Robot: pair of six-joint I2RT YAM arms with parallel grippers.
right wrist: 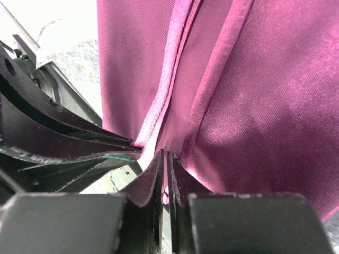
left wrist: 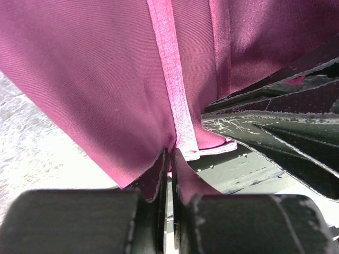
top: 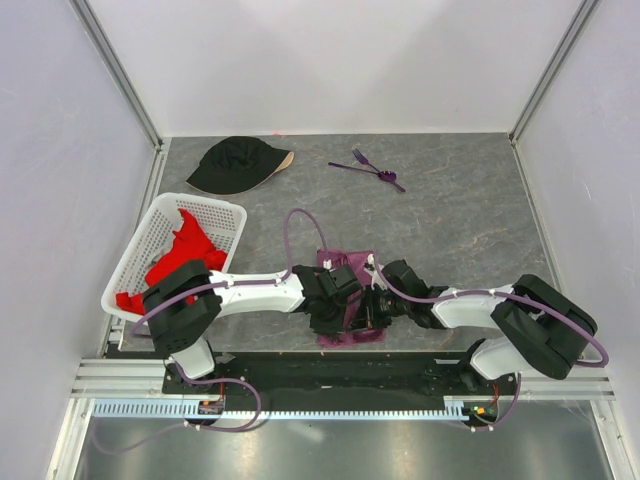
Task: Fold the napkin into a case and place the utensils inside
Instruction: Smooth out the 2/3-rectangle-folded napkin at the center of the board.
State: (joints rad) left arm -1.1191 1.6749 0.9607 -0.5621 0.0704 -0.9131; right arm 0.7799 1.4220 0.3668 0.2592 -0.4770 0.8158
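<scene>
The plum-purple napkin [top: 343, 260] lay bunched at the near middle of the grey bench [top: 470, 220], just in front of the two arm bases. In the top view most of it was hidden under the two wrists that met above it. The left pincer [left wrist: 169, 159] was clenched on the napkin: in its own wrist view the two dark fingers pressed together with a pinch of cloth between them, and the fabric spread away from the tips as a taut sheet, a paler hemmed edge running down to the grip. The right pincer [right wrist: 165, 159] was likewise clenched on the napkin, its fingers nearly touching around a fold where hemmed edges converged. Each wrist view showed the other pincer's black fingers just beside its own, so the two grips sat close together. The utensils [top: 368, 170], thin purple pieces with a fork among them, lay together at the far side of the bench, well apart from the napkin and right of a black cap [top: 232, 165]. A white lattice basket [top: 160, 215] holding a red cloth [top: 185, 255] stood at the left.
</scene>
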